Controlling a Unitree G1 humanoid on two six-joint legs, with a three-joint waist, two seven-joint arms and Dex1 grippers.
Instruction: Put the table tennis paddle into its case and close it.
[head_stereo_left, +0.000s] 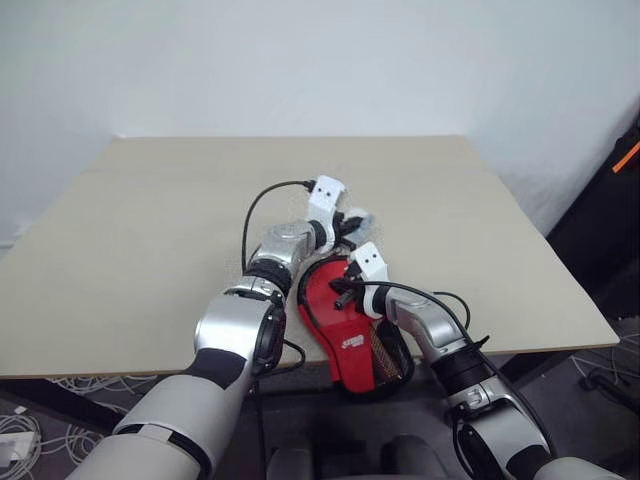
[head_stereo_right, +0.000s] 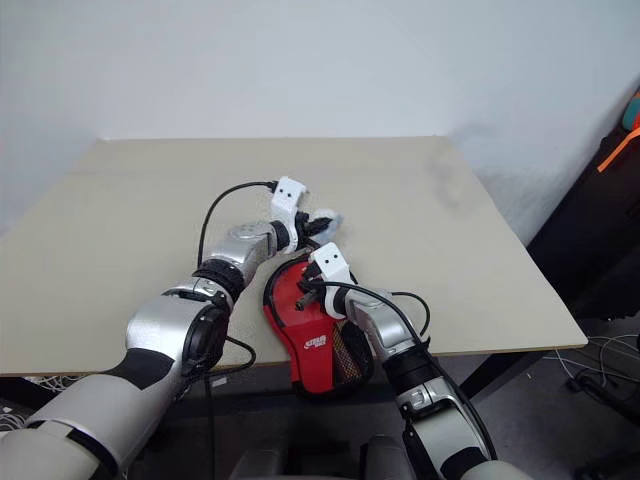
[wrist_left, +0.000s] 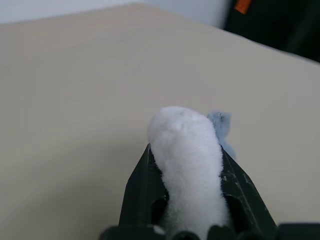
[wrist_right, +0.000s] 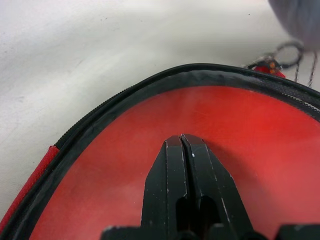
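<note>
both arms reach over table (head_stereo_left: 150, 220), left gripper (wrist_left: 186, 150) clamps white fluffy lump (wrist_left: 187, 165), right gripper (wrist_right: 182, 142) jaws closed over case (wrist_right: 125, 150)

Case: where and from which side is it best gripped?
Grip the case at its narrow handle end, coming from the robot's side. It lies flat on the table, so the wide round part offers little to pinch. This end seems to jut past the near edge, leaving room above and below.

Both arms reaching forward and converging, left pincer (wrist_left: 186, 200) clamped on something, right pincer (wrist_right: 183, 150) fully closed, angled down
</note>
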